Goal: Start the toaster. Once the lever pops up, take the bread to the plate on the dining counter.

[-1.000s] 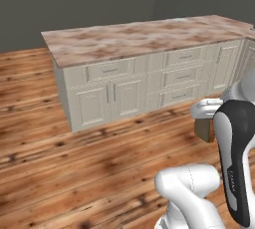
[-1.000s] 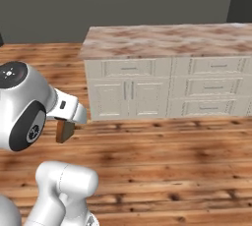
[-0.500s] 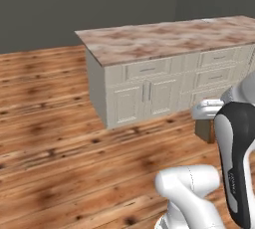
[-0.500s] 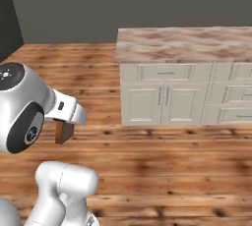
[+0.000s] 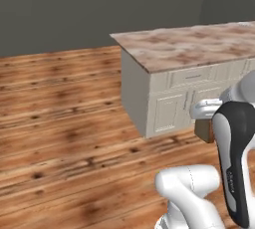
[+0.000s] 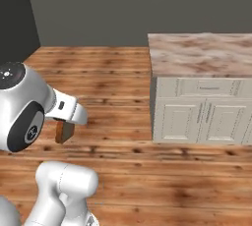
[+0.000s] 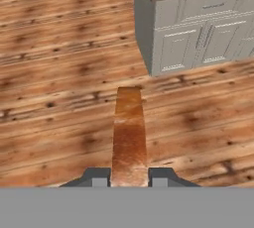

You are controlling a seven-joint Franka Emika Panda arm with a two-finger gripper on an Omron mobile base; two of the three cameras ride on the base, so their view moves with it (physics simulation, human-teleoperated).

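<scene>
One slice, the bread [image 7: 129,135], sits clamped between the two dark fingers [image 7: 100,178], which press on its flat faces from either side. From the hand camera it shows edge-on: a narrow tan-brown strip with a darker crust, its long axis running straight out ahead of the fingers toward the cabinet corner. From the right base camera the bread [image 6: 64,131] hangs as a small brown square under the white wrist, held in the air over the wooden floor [image 6: 123,181], well apart from the cabinets. From the left base camera it [image 5: 204,130] peeks out beside the dark forearm. The arm is folded close to the base, elbow bent, with the hand reaching forward and angled down. Ahead stands a counter [image 5: 194,46] of cream and reddish-brown marbled stone with a thin edge, over cream panelled cabinets [image 6: 197,117] with drawers and slim handles. Floor planks are warm, knotted wood.
</scene>
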